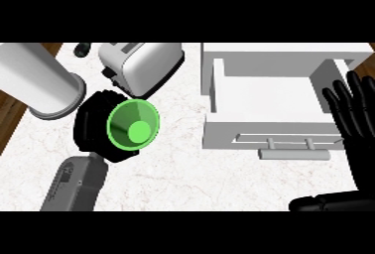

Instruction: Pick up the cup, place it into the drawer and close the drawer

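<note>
A: Where is the translucent green cup [133,123]?

B: In the robot's left hand [95,130], whose black fingers are curled round its wall. The cup's mouth faces up toward the head view, and it sits well to the left of the open white drawer [275,126].

A: What stands around it, taking the drawer as the mark?

B: Left of the drawer, past a strip of bare counter, a white two-slot toaster [139,64] lies tilted, its lower corner just above the cup and hand. Farther left still, a tall pale grey cylinder canister [36,79] leans across the counter's edge, its rim just beside the hand. A small dark knob-like thing [81,49] shows above, between canister and toaster; I cannot tell what it is.

A: Anything between cup and drawer?

B: Only bare counter. The drawer's front panel carries a grey bar handle [290,145].

A: And the other hand?

B: The right hand [359,129] shows at the drawer's right side, fingers straight and spread, holding nothing.

A: Any writing?

B: None that I can read.

A: The surface?

B: A white marble-veined counter [176,168], with brown wooden floor [11,114] showing beyond its far left edge.
</note>
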You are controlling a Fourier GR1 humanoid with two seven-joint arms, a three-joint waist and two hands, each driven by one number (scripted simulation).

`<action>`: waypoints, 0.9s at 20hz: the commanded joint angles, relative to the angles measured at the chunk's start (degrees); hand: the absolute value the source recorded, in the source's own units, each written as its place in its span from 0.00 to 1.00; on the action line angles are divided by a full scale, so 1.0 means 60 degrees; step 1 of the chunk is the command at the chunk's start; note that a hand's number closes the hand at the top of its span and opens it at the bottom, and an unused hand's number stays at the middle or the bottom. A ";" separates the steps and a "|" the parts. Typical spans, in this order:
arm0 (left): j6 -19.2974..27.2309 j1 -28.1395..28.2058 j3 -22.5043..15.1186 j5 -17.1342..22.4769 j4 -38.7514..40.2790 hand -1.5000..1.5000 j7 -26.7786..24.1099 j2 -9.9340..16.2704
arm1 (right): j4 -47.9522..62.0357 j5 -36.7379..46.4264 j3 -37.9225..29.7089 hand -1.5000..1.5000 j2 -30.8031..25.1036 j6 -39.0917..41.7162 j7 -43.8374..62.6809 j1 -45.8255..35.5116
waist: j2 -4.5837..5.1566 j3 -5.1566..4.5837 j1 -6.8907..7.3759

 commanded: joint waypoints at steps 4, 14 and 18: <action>0.1324 -0.1332 -0.0282 -0.0118 -0.1347 1.00 0.1869 -0.0378 | 0.0035 0.0044 0.0129 0.00 0.0073 -0.0003 0.0014 -0.0080 | 0.0041 -0.0008 -0.0114; 0.3254 -0.4195 -0.0585 -0.0810 -0.1267 1.00 0.4212 -0.0419 | 0.0714 -0.0197 -0.0386 0.00 -0.0243 0.0259 -0.0306 -0.0369 | 0.0043 -0.0002 -0.0132; 0.3756 -0.4835 -0.1019 -0.1158 -0.0276 1.00 0.3573 -0.0575 | 0.0873 0.0007 -0.0162 0.00 -0.0047 0.0296 -0.0703 -0.0190 | 0.0053 -0.0004 -0.0159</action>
